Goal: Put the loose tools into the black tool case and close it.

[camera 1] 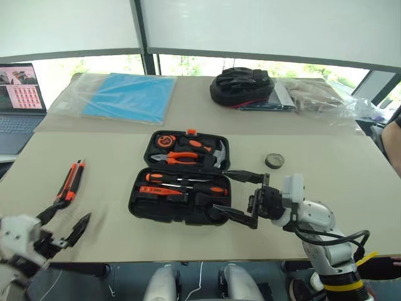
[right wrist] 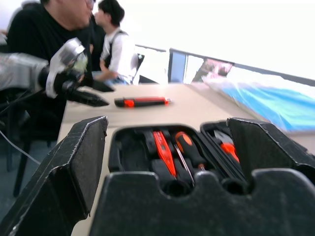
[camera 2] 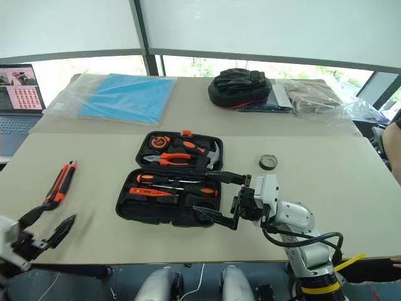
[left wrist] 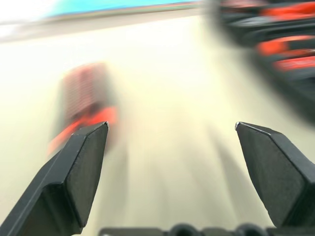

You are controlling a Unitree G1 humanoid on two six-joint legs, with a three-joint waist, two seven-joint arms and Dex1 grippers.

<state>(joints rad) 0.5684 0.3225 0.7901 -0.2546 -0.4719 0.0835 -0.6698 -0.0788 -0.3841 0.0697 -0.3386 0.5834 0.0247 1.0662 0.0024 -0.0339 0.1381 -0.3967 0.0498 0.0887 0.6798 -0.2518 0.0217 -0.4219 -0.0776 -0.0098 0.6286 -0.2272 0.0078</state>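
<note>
At far left, the left gripper [camera 1: 66, 226] hovers at the table's [camera 1: 351, 207] near edge, fingers spread and empty. Just beyond it lies the utility knife [camera 1: 71, 180], long axis running near-to-far. At centre, the black tool case [camera 1: 182, 179] lies open, screwdrivers [camera 1: 185, 180] lying crosswise inside. The right gripper [camera 1: 241, 197], spread wide, faces the case's right side. The tape roll [camera 1: 274, 161] lies farther right.

Office: laptop [camera 1: 19, 103] on table [camera 1: 351, 188] by windows [camera 1: 207, 64]
</note>
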